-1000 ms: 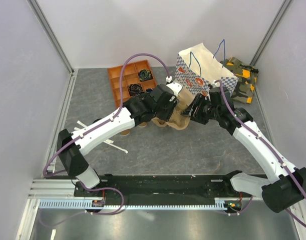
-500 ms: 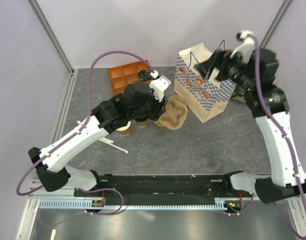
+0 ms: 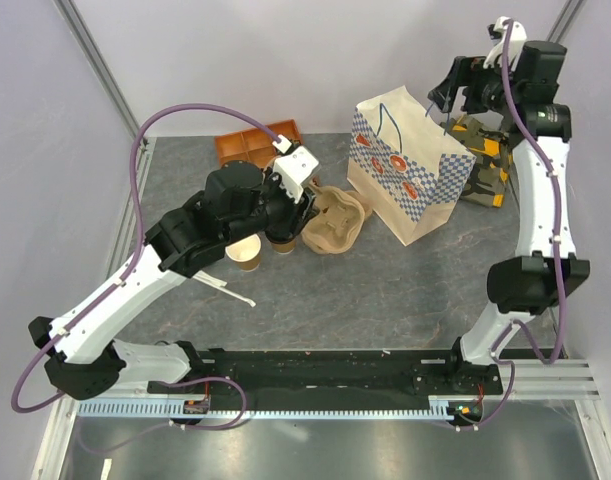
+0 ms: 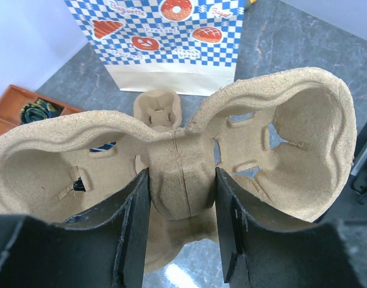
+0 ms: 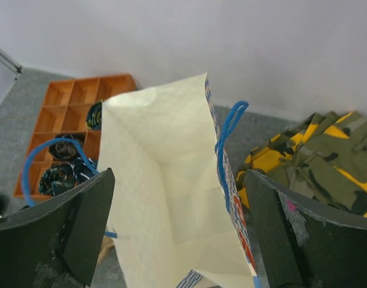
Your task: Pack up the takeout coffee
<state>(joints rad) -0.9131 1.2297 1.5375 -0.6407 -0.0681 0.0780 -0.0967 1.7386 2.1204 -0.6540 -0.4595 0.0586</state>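
Two arms at work on separate parts of the packing. The left gripper [image 4: 182, 180] is clamped on the central rib of a pulp carrier [image 4: 291, 138], one finger [image 4: 135, 228] on each side of the rib. Both cup wells are empty. In the overhead view the carrier [image 3: 335, 222] is held just left of the bag [image 3: 410, 165]. The right gripper [image 3: 453, 92] hangs high above the bag's far edge with its jaws spread wide and holding nothing. Its wrist camera looks at a slant into the open bag [image 5: 165, 198], which appears empty as far as can be seen.

The coffee [image 3: 282, 244] stands on the table, left of the carrier and largely hidden under the left wrist, so its lid cannot be made out. A lidless cup [image 3: 247, 252] stands just beside it to the left. An orange tray [image 3: 247, 148] lies at the far left, and camouflage cloth [image 3: 482, 160] lies to the right of the bag.

Step in hand, as judged: readying the carrier, with the coffee not yet seated or bagged. The next move probably calls for closing the right gripper on the bag's blue handle. The cup must stay upright on its way into a well.
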